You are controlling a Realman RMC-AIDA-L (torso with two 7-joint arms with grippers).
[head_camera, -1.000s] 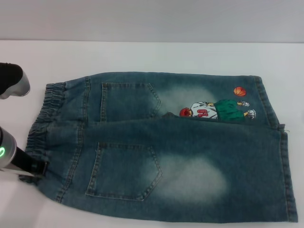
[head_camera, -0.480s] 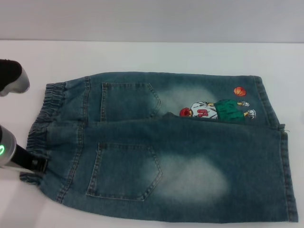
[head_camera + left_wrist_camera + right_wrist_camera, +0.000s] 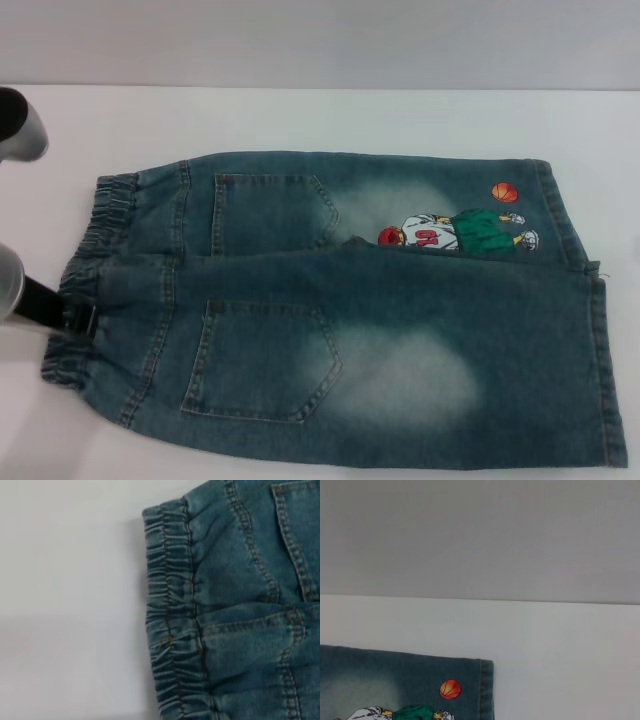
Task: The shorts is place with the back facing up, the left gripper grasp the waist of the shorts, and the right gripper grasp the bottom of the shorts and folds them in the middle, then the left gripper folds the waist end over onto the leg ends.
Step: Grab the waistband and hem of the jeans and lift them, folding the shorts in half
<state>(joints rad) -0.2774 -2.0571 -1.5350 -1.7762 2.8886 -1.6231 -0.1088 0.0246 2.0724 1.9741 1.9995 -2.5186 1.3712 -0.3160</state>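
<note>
On the white desk the shorts lie flat with the back side up, and not yet doubled; the legs lie side by side, and the near one covers part of the other. Nearest to the robot is the near leg, with a back pocket and a pale faded patch. Its inner edge runs across the middle of the cloth. Behind this edge the far leg shows the second pocket, a cartoon basketball player and a small orange ball.

At the left side, the left end effector is above the waist, over the near part of the ruffled band. Only a black piece of it and a silver part of the arm show at the picture's edge, and I cannot tell if its fingers are spread or closed. The left wrist view looks down on the gathered elastic band with bare desk beside it, and it shows no fingers.

At the right side lie the leg ends, flat and stitched, with a loose thread where they meet. The right end effector is not in the head view. Its wrist view shows only the far corner of a hem with the orange ball print close to it, and behind this the desk and a grey wall.
</note>
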